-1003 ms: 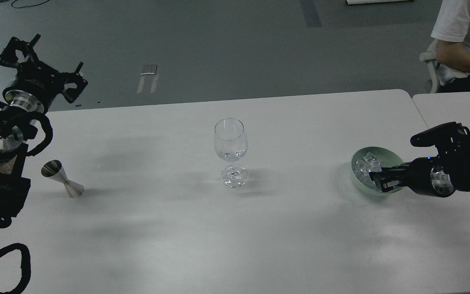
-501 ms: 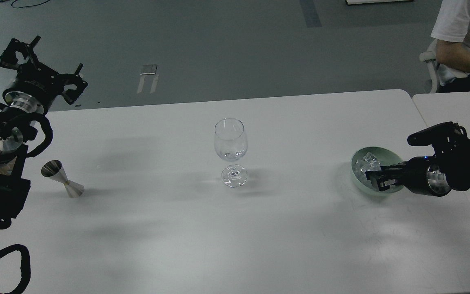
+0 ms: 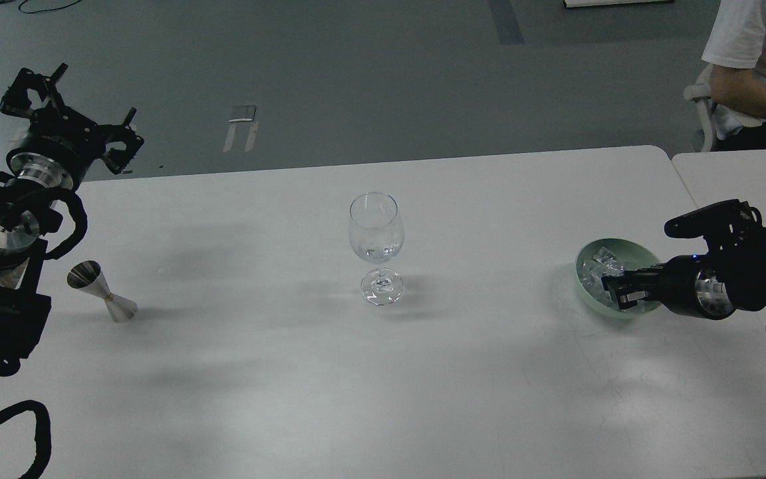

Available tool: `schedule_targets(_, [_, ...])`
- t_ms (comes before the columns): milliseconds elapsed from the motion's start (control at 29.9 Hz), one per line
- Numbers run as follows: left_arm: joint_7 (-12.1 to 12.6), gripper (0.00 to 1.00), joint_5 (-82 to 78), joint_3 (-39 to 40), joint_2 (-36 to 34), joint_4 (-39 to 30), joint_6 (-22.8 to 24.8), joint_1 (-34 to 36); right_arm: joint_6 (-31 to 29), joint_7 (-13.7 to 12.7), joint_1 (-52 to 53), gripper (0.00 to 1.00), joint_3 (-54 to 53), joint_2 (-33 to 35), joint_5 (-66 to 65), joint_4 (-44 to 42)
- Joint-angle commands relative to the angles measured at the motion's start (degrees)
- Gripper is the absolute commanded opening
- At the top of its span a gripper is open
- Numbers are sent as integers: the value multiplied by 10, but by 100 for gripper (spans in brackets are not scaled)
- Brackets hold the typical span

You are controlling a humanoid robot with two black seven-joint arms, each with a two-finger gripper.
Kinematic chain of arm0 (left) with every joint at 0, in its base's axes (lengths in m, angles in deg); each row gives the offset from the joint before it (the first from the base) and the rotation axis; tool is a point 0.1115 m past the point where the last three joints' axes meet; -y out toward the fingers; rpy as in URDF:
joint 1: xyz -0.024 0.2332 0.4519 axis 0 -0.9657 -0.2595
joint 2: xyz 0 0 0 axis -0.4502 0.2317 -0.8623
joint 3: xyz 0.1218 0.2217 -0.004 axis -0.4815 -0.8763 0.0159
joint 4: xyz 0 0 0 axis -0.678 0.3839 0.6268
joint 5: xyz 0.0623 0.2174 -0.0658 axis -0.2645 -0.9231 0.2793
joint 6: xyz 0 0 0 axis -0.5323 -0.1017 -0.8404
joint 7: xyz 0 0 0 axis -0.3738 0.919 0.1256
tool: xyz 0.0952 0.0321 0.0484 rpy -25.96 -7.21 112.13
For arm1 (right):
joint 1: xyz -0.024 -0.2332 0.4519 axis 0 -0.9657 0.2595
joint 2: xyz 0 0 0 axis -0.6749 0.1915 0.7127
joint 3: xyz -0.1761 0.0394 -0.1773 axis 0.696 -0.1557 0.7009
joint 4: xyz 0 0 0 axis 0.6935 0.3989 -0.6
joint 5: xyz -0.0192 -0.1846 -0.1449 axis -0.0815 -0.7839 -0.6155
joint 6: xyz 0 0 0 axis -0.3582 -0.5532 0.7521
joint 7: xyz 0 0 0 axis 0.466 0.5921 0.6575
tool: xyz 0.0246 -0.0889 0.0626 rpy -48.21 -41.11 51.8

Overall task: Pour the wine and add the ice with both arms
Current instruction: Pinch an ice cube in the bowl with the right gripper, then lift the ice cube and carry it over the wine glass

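The wine glass [image 3: 376, 229] stands upright mid-table with a little clear wine [image 3: 377, 253] at the bottom of its bowl. A green bowl [image 3: 586, 296] at the right holds the heap of clear ice cubes [image 3: 597, 266]. My right gripper [image 3: 618, 294] reaches in from the right. Its dark fingers reach over the bowl's right rim in among the ice and seem closed. My left gripper [image 3: 72, 103] is raised at the far left beyond the table's back edge, with its fingers spread open and empty. A silver jigger [image 3: 100, 291] stands below my left arm.
The white table [image 3: 383, 386] carries only the jigger, the glass and the bowl. A second table [image 3: 742, 173] adjoins at the right. A seated person in a white shirt [image 3: 755, 60] is at the back right.
My right gripper moved slightly left at the bowl, then back right, and the bowl shifted a little right with it. My left gripper drifted slightly.
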Motion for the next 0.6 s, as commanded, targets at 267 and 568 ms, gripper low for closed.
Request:
schedule_targets(267, [-3, 99, 0, 0, -3, -1, 0, 0, -1, 2, 1, 0, -27, 21, 9, 21])
schedule_targets(568, [-2, 99, 0, 0, -5, -2, 0, 1, -3, -1, 2, 0, -111, 36, 80, 75])
